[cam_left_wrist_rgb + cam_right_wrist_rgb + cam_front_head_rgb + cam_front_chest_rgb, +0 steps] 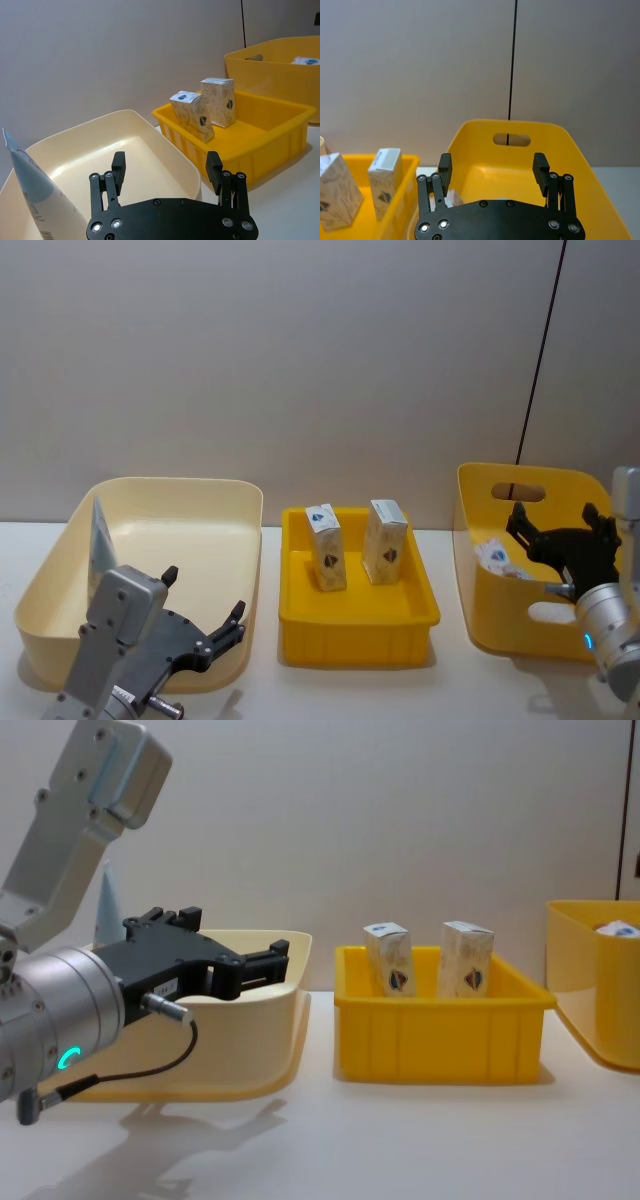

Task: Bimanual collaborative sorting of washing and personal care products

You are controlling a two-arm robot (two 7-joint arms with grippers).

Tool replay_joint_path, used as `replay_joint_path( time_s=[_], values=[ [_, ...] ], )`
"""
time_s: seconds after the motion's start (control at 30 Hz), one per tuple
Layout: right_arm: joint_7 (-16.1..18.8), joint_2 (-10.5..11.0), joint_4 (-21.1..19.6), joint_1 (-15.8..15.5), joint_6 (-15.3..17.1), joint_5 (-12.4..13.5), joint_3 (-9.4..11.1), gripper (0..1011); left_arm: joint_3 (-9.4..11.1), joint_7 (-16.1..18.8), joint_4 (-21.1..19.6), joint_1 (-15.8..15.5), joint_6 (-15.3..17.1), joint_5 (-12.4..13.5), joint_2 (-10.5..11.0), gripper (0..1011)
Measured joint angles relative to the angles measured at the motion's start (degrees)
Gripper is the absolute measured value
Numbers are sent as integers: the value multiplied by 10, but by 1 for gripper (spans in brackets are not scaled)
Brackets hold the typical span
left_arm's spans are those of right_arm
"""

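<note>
Two small white cartons [326,546] [385,540] stand upright in the middle yellow tray [360,632]; the left wrist view shows them too [192,115] [220,100]. A light-blue tube [100,545] leans against the left wall of the cream bin [215,495]. Another white carton [495,557] lies in the right yellow bin [500,625]. My left gripper [205,598] hangs open over the cream bin's near right corner, holding nothing. Above the right yellow bin my right gripper [555,515] is open and empty, with the carton [451,197] below it.
The three containers stand in a row on a white table [350,690] in front of a grey wall. Narrow gaps of table separate them. A strip of table runs along the front. A dark vertical line [540,350] marks the wall behind the right bin.
</note>
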Motion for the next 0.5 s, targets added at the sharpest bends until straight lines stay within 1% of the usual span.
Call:
replay_joint_path(
  time_s=[0.2,0.27,0.33,0.4,0.5],
  values=[
    [17,-2,-6,-1,-38,10,6,1001,0,0,0,0,0,0,0,1001],
    [26,-3,-9,-2,-56,17,9,1001,0,0,0,0,0,0,0,1001],
    [29,-4,-11,-2,-60,19,10,1001,0,0,0,0,0,0,0,1001],
    [38,-5,-15,-2,-75,26,13,1001,0,0,0,0,0,0,0,1000],
    [41,-6,-17,-3,-82,28,15,1001,0,0,0,0,0,0,0,1002]
  ],
)
